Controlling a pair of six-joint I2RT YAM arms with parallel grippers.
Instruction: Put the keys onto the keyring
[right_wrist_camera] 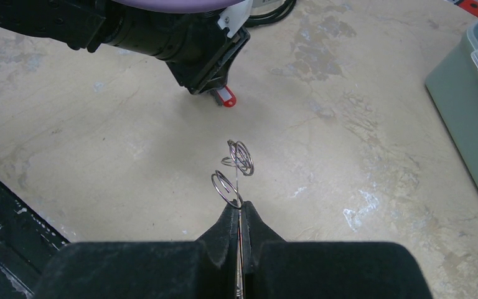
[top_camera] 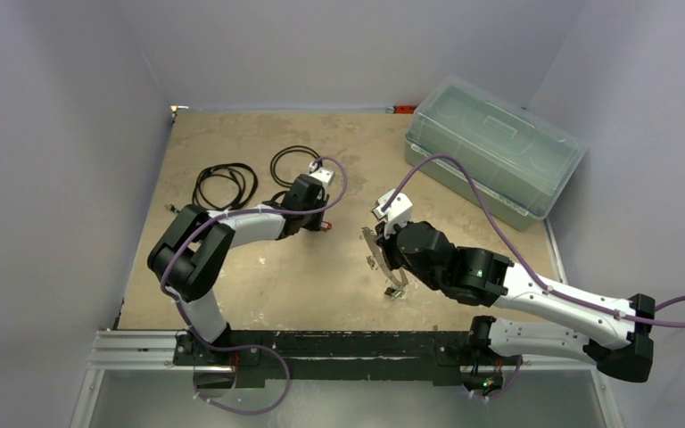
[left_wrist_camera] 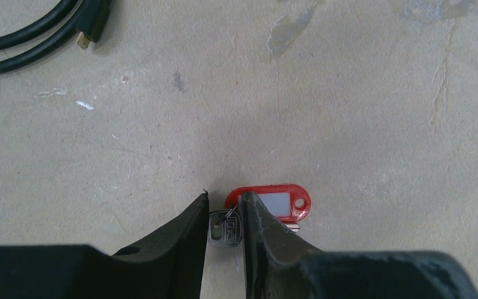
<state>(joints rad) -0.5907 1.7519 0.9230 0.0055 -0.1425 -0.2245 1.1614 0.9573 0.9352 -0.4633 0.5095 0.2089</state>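
My left gripper is down at the table, its jaws drawn in to a narrow gap with the key between them. The dark metal head fills that gap and both pads look to be touching it, so I take it as gripped. A red tag with a white label lies flat on the table. It pokes out to the right from behind my right-hand finger, and a small ring joins it to the key. All this sits low in the left wrist view, just left of centre. A black cable crosses that view's upper left corner.

My right gripper is pressed fully together on the keyring. It shows edge-on in the right wrist view as a thin pale line running up out of the pinched tips at lower centre. Two small split rings hang on it just above the tips, one higher than the other, both clear of the table.

In that same view my left gripper sits in the upper middle with the tag showing beneath it, apart from the keyring. In the top view the two grippers are near each other at mid-frame, not touching. A clear lidded box stands at the right edge.
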